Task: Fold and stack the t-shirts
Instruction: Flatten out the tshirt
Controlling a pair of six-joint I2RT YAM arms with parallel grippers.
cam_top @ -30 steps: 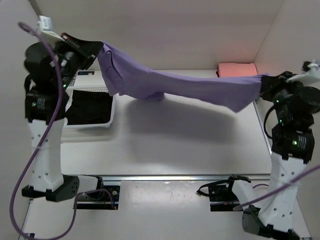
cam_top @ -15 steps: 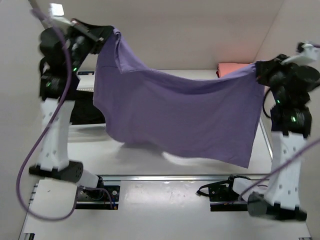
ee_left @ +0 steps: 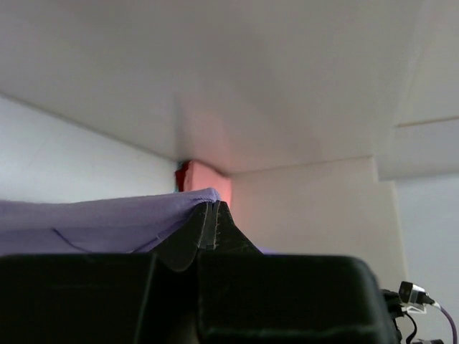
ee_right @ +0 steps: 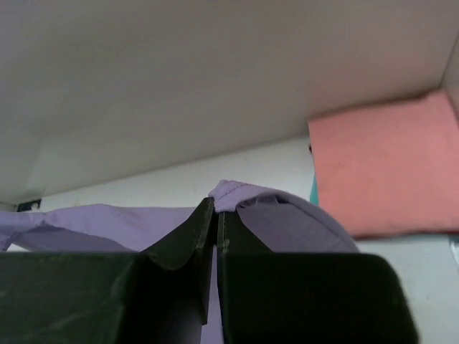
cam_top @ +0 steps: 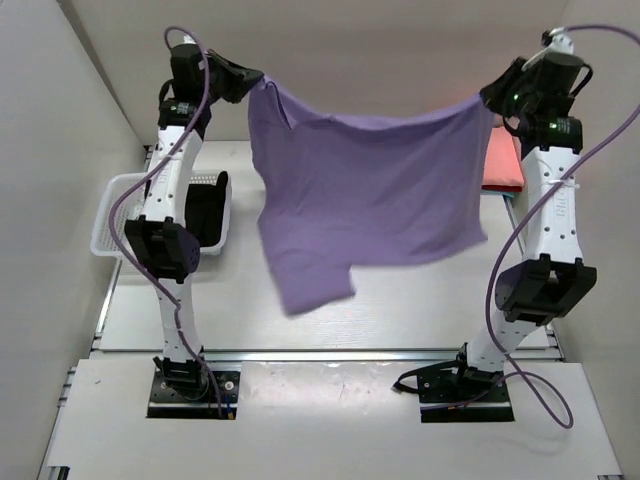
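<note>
The left end effector (cam_top: 252, 82) and right end effector (cam_top: 490, 97) each clamp a top corner of the lilac-purple t-shirt (cam_top: 370, 190), which hangs below and between them, stretched side to side above the worktop (cam_top: 420, 310).

I log the lilac shirt (cam_top: 370, 190) hanging as a wide curtain between the left gripper (cam_top: 252, 82) and the right gripper (cam_top: 487, 98), both clamped on its upper corners. It screens the middle of the table (cam_top: 420, 310) from my overhead view, and I cannot tell whether its lower edge touches the surface. The near strip of table in front of the cloth lies bare. On the left, the white basket (cam_top: 108, 215), with the black shirt (cam_top: 207, 208) lying inside it, stands just beside the left arm. At far right the folded salmon shirt (cam_top: 503, 160) fills the corner beside the right arm. The back wall (cam_top: 380, 45) stands behind both grippers.
</note>
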